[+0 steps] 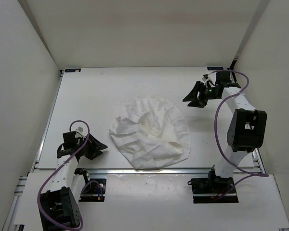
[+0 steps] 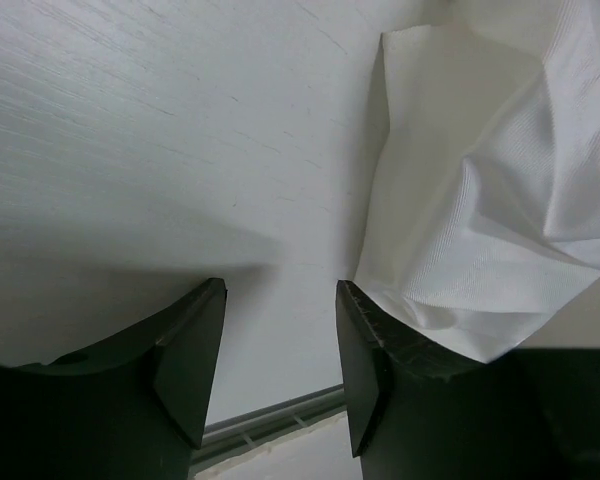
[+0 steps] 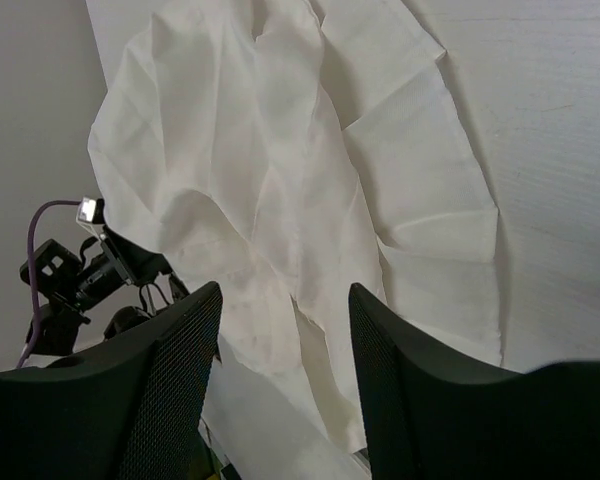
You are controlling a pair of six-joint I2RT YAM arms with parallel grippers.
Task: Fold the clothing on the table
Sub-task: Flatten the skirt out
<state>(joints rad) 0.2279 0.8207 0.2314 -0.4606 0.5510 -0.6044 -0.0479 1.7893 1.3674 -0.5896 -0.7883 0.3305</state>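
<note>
The clothing point(image 1: 150, 134) lies spread in a rounded, fan-pleated heap at the middle of the tabletop point(image 1: 91, 96). Its near hem reaches almost to the aluminium rail point(image 1: 149, 170). Nothing is folded yet, so the step in hand looks like the first reach for an edge.

The left gripper point(image 1: 97, 147) sits low just beside the cloth's left edge with its jaws apart and empty. In the left wrist view a corner of fabric lies against the right finger point(image 2: 380, 350), not between the two. The right gripper point(image 1: 195, 96) hangs off the far right corner, clear of the cloth, also parted and holding nothing.

To fold well, each gripper should probably pinch a single layer at the outer hem, not a bunched pleat. The two grips should sit at matching points on opposite sides so the fold line runs straight. The fabric is thin, so it is best lifted just enough to clear itself.
</note>
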